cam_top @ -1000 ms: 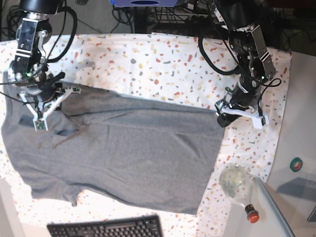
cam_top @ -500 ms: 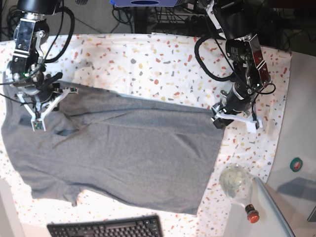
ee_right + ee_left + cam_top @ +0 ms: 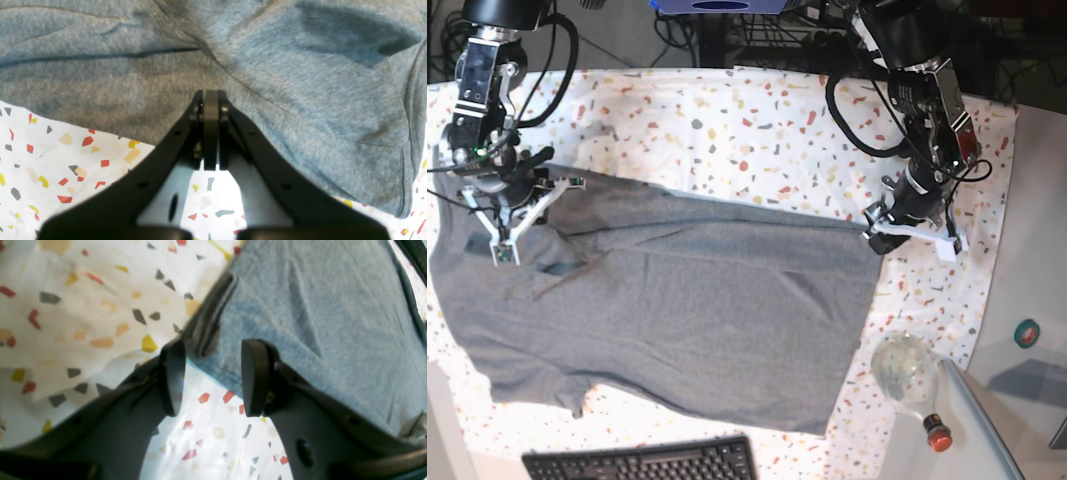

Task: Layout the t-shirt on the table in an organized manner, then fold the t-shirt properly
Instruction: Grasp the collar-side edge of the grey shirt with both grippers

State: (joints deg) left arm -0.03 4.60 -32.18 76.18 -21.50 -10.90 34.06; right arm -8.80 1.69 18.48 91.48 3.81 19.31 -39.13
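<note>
The heather-grey t-shirt (image 3: 687, 300) lies spread over the flecked table (image 3: 727, 120), neckline end at the left and hem at the right. My left gripper (image 3: 897, 238) sits at the shirt's upper right hem corner. In the left wrist view it (image 3: 213, 376) is open, and the hem corner (image 3: 208, 333) lies just beyond its fingertips, touching neither pad. My right gripper (image 3: 503, 250) hovers over the shirt's upper left part near the sleeve. In the right wrist view it (image 3: 210, 100) is shut, with its tips above the creased fabric (image 3: 300, 66).
A black keyboard (image 3: 642, 462) lies at the front edge below the shirt. A clear glass bottle (image 3: 905, 372) with a red cap lies at the front right, next to a green tape roll (image 3: 1027, 332). Cables hang behind the table.
My left gripper shifted a little left, then back right and up at the hem corner. The right gripper and the shirt have barely moved.
</note>
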